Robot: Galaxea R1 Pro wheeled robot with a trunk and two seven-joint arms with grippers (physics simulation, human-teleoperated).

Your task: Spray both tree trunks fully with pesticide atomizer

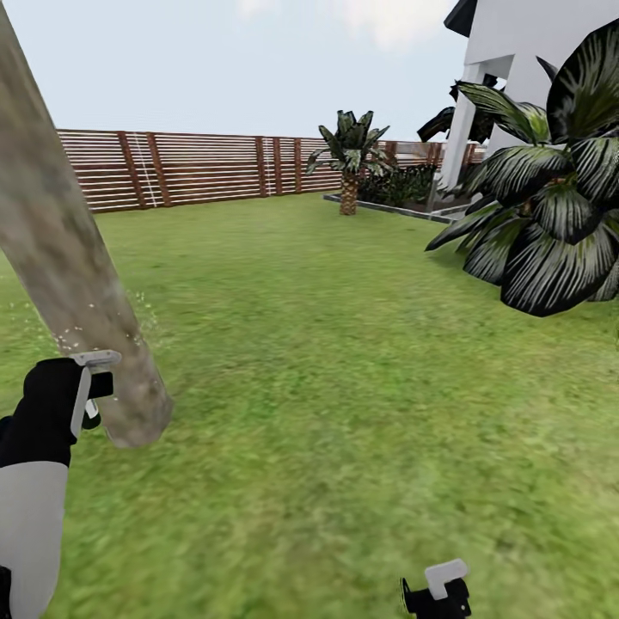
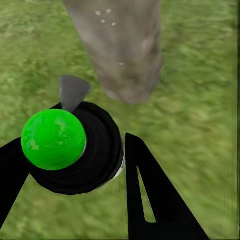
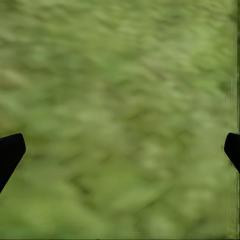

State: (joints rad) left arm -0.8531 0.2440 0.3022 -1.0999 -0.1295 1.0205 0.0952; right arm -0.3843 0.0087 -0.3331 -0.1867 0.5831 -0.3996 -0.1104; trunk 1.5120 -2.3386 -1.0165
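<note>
1. The left gripper [image 2: 75, 165] is clamped around the atomizer [image 2: 75, 150], whose green top and black body sit between its fingers.
2. The atomizer is held just beside the base of a trunk [image 1: 60, 258] dotted with white specks.
3. The right gripper [image 3: 120, 150] hangs wide apart over the lawn [image 1: 344, 387].
4. A fence [image 1: 198, 168] and a palm [image 1: 348, 163] stand far off.

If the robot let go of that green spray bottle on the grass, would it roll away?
Probably a little. The atomizer looks round, with a smooth green ball top, so it might tip and roll. The lawn is flat and grassy, which would likely stop it soon. The left tool seems to grip it firmly beside the tree trunk.
</note>
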